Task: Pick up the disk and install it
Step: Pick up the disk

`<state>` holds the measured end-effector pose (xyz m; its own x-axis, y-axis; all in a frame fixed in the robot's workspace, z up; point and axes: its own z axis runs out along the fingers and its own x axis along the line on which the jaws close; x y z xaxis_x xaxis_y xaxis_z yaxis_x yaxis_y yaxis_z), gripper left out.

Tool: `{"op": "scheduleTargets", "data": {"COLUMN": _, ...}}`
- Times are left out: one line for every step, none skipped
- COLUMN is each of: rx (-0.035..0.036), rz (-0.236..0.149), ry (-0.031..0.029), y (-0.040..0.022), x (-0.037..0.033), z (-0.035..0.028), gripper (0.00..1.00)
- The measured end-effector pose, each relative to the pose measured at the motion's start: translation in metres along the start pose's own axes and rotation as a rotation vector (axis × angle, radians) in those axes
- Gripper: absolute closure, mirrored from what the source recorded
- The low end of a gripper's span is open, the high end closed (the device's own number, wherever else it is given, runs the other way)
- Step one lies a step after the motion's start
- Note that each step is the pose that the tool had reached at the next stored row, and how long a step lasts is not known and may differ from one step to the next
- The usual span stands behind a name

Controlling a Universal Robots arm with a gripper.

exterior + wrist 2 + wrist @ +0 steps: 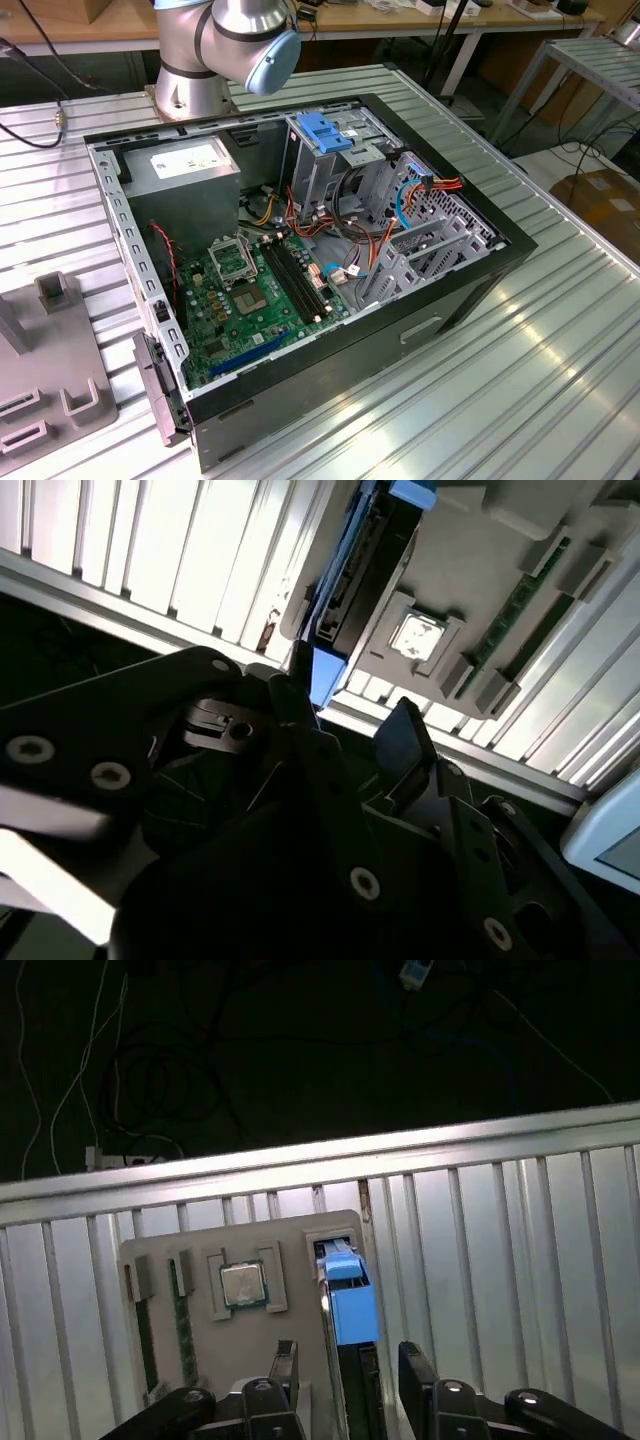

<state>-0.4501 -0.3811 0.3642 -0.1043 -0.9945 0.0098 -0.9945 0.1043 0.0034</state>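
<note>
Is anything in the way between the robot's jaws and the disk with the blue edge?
Nothing visible is. In the first wrist view the gripper has its jaws open, one on each side of the disk, which stands on edge in a slot of the grey holder.

Bright and even in the exterior view, with glare streaking the bench [540,380] toward 4 o'clock and shade pooled inside the computer case [330,385]. Blown out white at 11 o'clock in the second wrist view, with the gripper [350,695] near black at 6. Dark toward 12 o'clock in the first wrist view, over the floor [300,1050].
</note>
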Motion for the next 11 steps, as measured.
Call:
{"op": "scheduleTargets", "data": {"rx": 0.0009, "rz": -0.024, "ry": 0.0000, "y": 0.0000, "x": 0.0000, "z": 0.0011, "gripper": 0.47}}
{"op": "scheduleTargets", "data": {"rx": 0.0011, "rz": -0.035, "ry": 0.0001, "y": 0.0000, "x": 0.0000, "z": 0.0017, "gripper": 0.47}}
{"op": "scheduleTargets", "data": {"rx": 0.0013, "rz": -0.047, "ry": -0.0003, "y": 0.0003, "x": 0.0000, "z": 0.0027, "gripper": 0.47}}
{"op": "scheduleTargets", "data": {"rx": 0.0010, "rz": -0.055, "ry": -0.0017, "y": 0.0018, "x": 0.0001, "z": 0.0043, "gripper": 0.47}}
{"op": "scheduleTargets", "data": {"rx": 0.0011, "rz": -0.059, "ry": -0.0023, "y": 0.0030, "x": 0.0002, "z": 0.0055, "gripper": 0.47}}
{"op": "scheduleTargets", "data": {"rx": 0.0012, "rz": -0.064, "ry": -0.0027, "y": 0.0046, "x": 0.0004, "z": 0.0071, "gripper": 0.47}}
{"op": "scheduleTargets", "data": {"rx": 0.0014, "rz": -0.069, "ry": -0.0029, "y": 0.0052, "x": 0.0005, "z": 0.0084, "gripper": 0.47}}
{"op": "scheduleTargets", "data": {"rx": 0.0012, "rz": -0.076, "ry": -0.0028, "y": 0.0052, "x": 0.0005, "z": 0.0100, "gripper": 0.47}}
{"op": "scheduleTargets", "data": {"rx": 0.0012, "rz": -0.082, "ry": -0.0027, "y": 0.0053, "x": 0.0005, "z": 0.0109, "gripper": 0.47}}
{"op": "scheduleTargets", "data": {"rx": 0.0013, "rz": -0.085, "ry": -0.0028, "y": 0.0054, "x": 0.0004, "z": 0.0118, "gripper": 0.47}}
{"op": "scheduleTargets", "data": {"rx": 0.0014, "rz": -0.090, "ry": -0.0027, "y": 0.0054, "x": 0.0005, "z": 0.0128, "gripper": 0.47}}
